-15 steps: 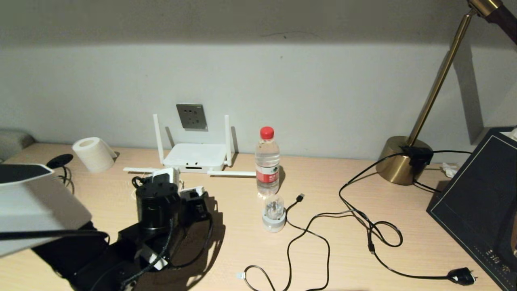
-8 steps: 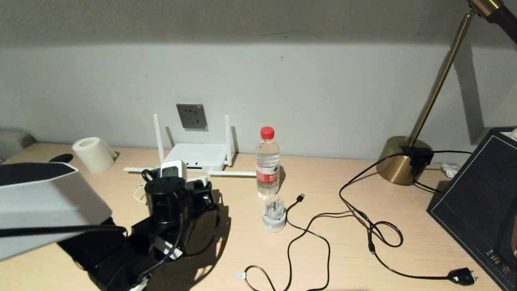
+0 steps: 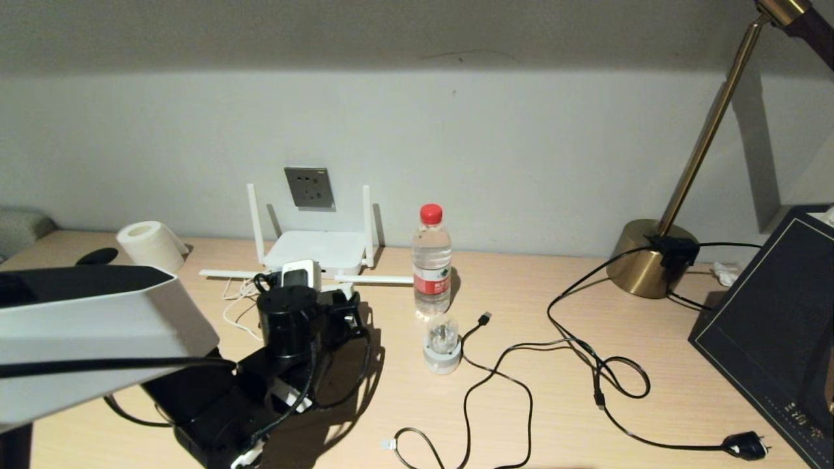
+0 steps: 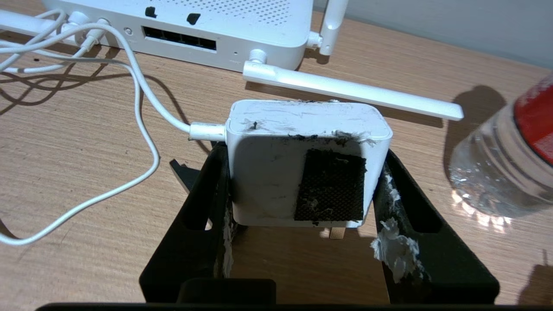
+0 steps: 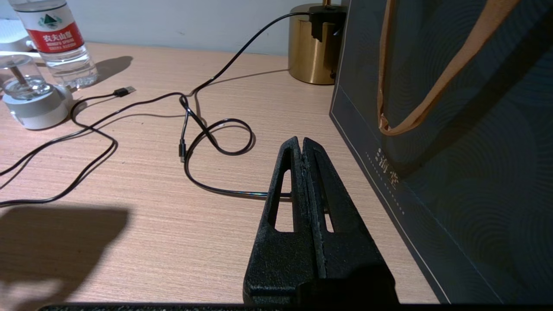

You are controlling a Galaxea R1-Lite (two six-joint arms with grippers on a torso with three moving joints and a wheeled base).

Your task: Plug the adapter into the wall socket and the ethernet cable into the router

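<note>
My left gripper [image 4: 302,172] is shut on the white cube adapter [image 4: 302,155], one finger on each side, just above the table. The adapter's thin white cord [image 4: 142,99] loops back to the router [image 4: 224,21], a flat white box with dark ports facing me. In the head view the adapter [image 3: 300,273] sits close in front of the router [image 3: 317,251], below the grey wall socket [image 3: 309,187]. The black ethernet cable [image 3: 465,417] lies at the front of the table, its clear plug tip [image 3: 389,445] free. My right gripper [image 5: 301,142] hangs shut and empty beside a dark bag.
A water bottle [image 3: 431,260] stands right of the router, with a round white-and-clear gadget [image 3: 442,344] in front of it. Black cords, a USB tip [image 3: 485,318] and a mains plug [image 3: 743,446] lie at the right. Brass lamp base [image 3: 651,257], dark bag [image 3: 769,326], paper roll [image 3: 151,247].
My left arm has carried the adapter to the right and farther back, closer to the router. The white cord trails behind on the table. The right gripper has not moved.
</note>
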